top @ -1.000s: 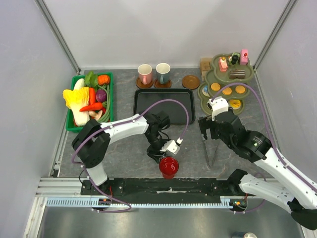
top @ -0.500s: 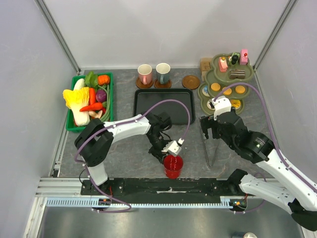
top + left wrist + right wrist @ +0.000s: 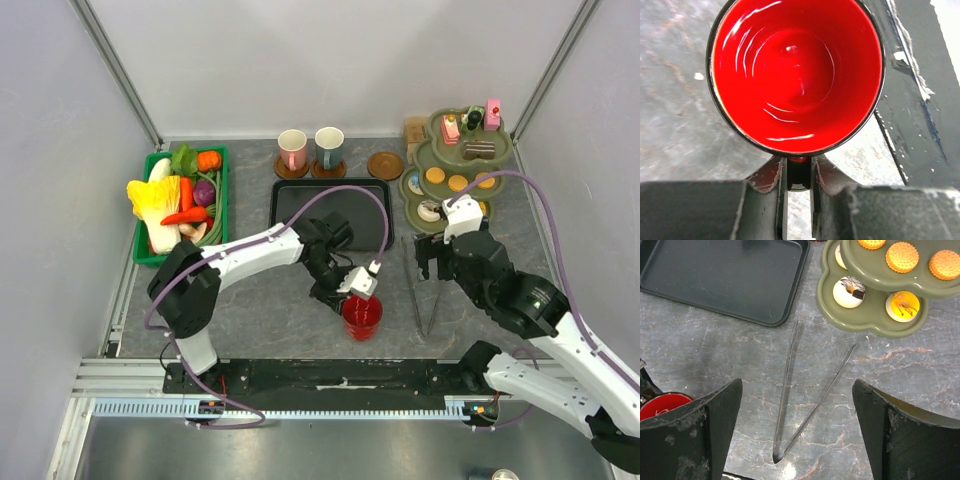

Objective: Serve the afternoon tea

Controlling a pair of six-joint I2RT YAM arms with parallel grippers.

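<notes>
My left gripper [image 3: 358, 290] is shut on the handle of the red mug [image 3: 362, 316], upright near the table's front edge; the left wrist view looks into the empty red mug [image 3: 796, 75], handle pinched between my fingers [image 3: 771, 176]. My right gripper [image 3: 433, 262] is open and empty above the metal tongs [image 3: 802, 405]. A pink mug [image 3: 292, 149] and a grey-blue mug [image 3: 329, 146] stand on coasters at the back. Small cakes and biscuits [image 3: 459, 183] sit on the green tiered stand [image 3: 418, 186]; the right wrist view shows a white pastry [image 3: 849, 291] and a yellow one [image 3: 902, 305].
A dark tray [image 3: 291, 220] lies mid-table, also in the right wrist view [image 3: 715, 280]. A green crate of toy vegetables [image 3: 178, 200] stands at the left. A bare brown coaster [image 3: 385, 165] sits beside the mugs. The tongs [image 3: 424, 295] lie right of the red mug.
My left gripper has carried the red mug to the right and slightly away from the front edge. My right gripper has shifted a little to the right and back, staying open.
</notes>
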